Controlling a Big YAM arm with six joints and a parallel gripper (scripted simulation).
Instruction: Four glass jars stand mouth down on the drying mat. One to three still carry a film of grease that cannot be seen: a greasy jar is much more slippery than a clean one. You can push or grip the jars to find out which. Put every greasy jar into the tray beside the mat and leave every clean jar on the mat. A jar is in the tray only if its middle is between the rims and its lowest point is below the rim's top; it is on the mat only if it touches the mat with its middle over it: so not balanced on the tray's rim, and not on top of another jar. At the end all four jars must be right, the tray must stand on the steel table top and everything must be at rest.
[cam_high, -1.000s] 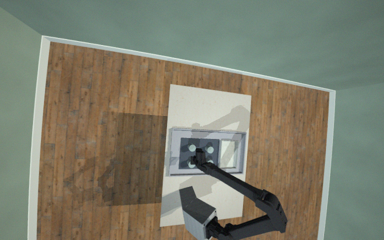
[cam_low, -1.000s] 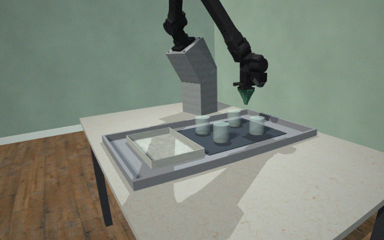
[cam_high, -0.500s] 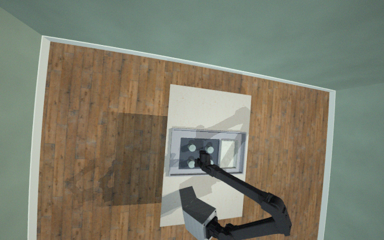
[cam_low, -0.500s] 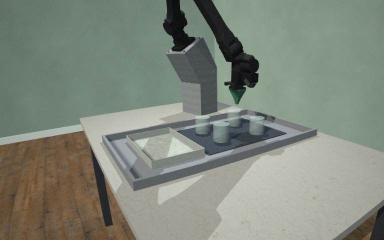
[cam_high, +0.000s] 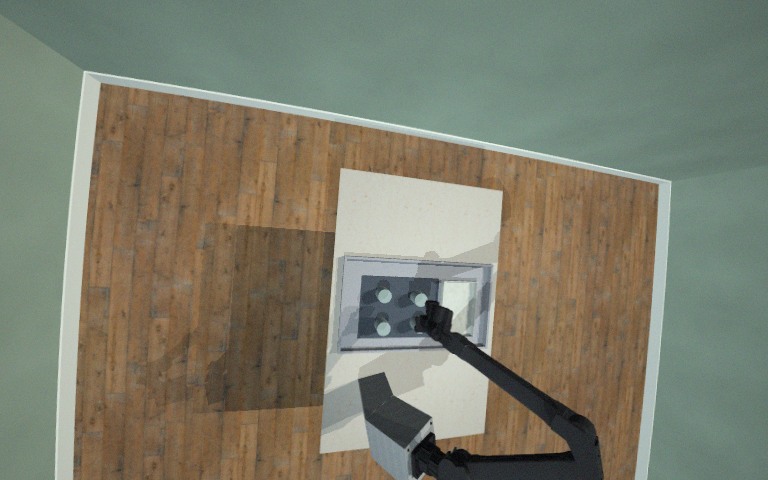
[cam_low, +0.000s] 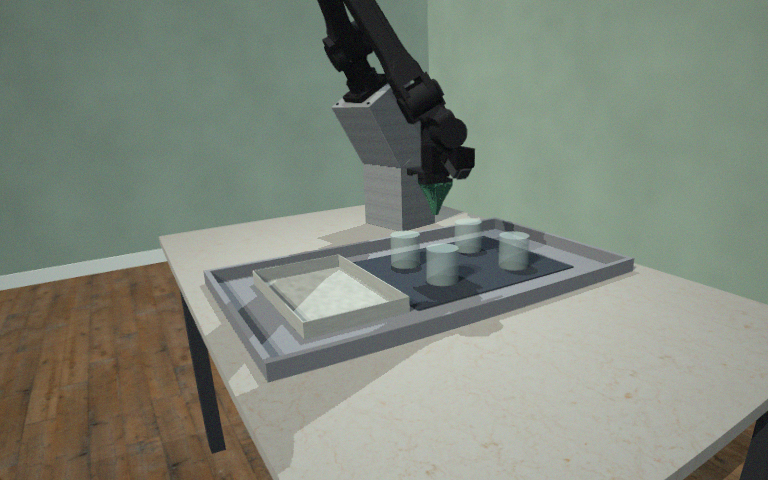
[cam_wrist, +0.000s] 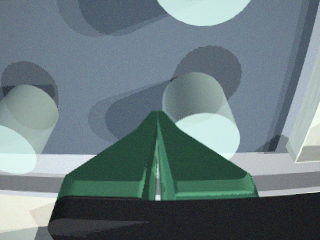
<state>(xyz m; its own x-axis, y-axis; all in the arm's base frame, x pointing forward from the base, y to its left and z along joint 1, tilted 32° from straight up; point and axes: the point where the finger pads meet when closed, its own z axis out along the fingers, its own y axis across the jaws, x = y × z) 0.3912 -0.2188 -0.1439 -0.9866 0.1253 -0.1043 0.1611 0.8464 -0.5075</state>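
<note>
Four pale glass jars stand mouth down on the dark mat (cam_low: 470, 271): one (cam_low: 405, 249) at the back near the tray, one (cam_low: 442, 264) in front of it, one (cam_low: 468, 235) at the back and one (cam_low: 513, 250) at the far right. The white-rimmed tray (cam_low: 331, 294) is to the left of the mat and holds no jar. My gripper (cam_low: 436, 199) is shut on nothing and hangs well above the mat's back edge. In the wrist view its green fingertips (cam_wrist: 158, 120) point at the nearest jar (cam_wrist: 203, 116). From above, the gripper (cam_high: 423, 323) hides that jar.
Mat and tray lie inside a grey steel surface with a raised rim (cam_low: 419, 328) on the marble table. The robot's grey pedestal (cam_low: 390, 169) stands just behind the rim. The tray's rim (cam_wrist: 307, 127) shows right of the nearest jar.
</note>
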